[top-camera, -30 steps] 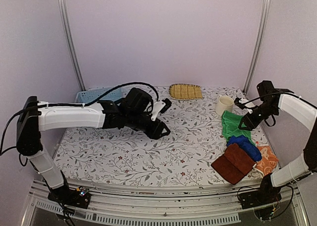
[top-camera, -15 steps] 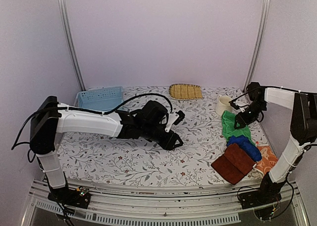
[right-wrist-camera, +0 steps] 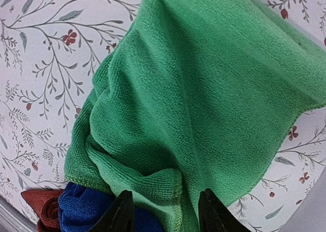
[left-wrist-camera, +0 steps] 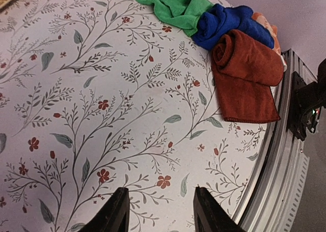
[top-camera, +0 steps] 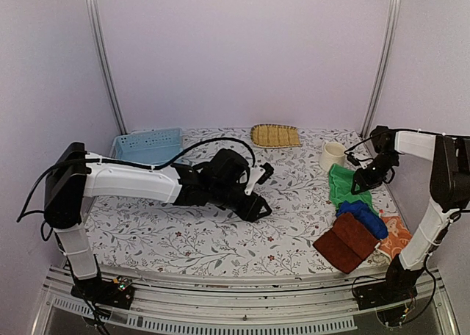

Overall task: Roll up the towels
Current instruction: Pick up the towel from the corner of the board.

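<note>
Four towels lie in a heap at the right of the table: a green towel [top-camera: 340, 185] farthest back, a blue towel [top-camera: 361, 216], a partly rolled reddish-brown towel [top-camera: 346, 242] and an orange towel [top-camera: 397, 236] under them. My left gripper [top-camera: 253, 205] is open and empty, low over the bare table middle [left-wrist-camera: 160, 214]. The left wrist view shows the green [left-wrist-camera: 168, 3], blue [left-wrist-camera: 226, 21], brown [left-wrist-camera: 247, 74] and orange [left-wrist-camera: 267, 26] towels ahead. My right gripper [top-camera: 359, 183] is open just above the green towel [right-wrist-camera: 204, 89], its jaws [right-wrist-camera: 165, 214] astride a fold by the blue towel [right-wrist-camera: 86, 206].
A white cup [top-camera: 333, 156] stands just behind the green towel. A yellow straw tray [top-camera: 275, 135] lies at the back centre and a pale blue basket [top-camera: 149, 144] at the back left. The table's front rail [left-wrist-camera: 285, 155] runs close to the brown towel.
My left arm has swung right toward the table's middle and lowered. My right gripper has moved back and down over the green towel. The towels have not moved.
</note>
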Motion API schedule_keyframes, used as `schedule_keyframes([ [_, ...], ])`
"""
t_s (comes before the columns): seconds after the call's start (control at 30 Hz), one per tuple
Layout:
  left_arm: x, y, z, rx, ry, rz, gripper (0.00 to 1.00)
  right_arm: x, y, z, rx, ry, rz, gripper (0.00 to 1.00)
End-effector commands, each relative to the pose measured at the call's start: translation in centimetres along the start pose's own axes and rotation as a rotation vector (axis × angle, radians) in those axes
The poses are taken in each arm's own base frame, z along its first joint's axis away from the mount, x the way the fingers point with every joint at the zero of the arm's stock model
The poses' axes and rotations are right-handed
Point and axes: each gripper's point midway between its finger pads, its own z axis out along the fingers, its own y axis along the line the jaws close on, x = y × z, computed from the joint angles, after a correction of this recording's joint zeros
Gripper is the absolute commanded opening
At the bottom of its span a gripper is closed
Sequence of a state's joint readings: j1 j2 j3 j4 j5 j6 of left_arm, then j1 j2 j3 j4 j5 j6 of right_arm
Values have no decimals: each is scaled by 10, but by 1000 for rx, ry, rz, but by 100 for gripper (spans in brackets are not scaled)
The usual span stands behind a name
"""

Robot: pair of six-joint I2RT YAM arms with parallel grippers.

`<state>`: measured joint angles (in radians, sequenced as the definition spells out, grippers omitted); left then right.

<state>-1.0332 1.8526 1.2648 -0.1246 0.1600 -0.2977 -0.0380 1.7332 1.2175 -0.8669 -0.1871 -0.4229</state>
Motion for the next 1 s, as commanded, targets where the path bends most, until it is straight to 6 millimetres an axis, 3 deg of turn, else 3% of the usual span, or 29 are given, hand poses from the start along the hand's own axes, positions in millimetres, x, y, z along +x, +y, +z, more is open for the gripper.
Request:
schedule_keyframes([
  [0.0, 6, -2, 8, -10, 6, 1, 45, 15, 20, 6, -104, 40, 27, 43],
  [0.37, 8, 2, 5, -35, 8, -2, 45, 16, 19, 16, -105, 40, 34, 38],
  [0.47, 9, 5, 4, -46, 7, -2, 45, 10, 18, 14, -104, 18, 25, 29],
  [0.57, 10, 6, 4, -56, 8, -2, 45, 0, 18, 4, -101, -17, 8, 6],
  [0.67, 9, 12, 0, -90, 0, 0, 45, -36, 21, -42, -87, -158, -50, 3],
  [0.73, 7, 23, -6, -149, -15, -14, 45, -65, 35, -89, -121, -293, -123, 2],
  [0.87, 6, 62, -25, -282, -44, -104, 46, -120, 86, -205, -213, -596, -322, 2],
  [0.97, 5, 86, -44, -341, -79, -179, 46, -143, 132, -267, -282, -761, -486, 2],
])
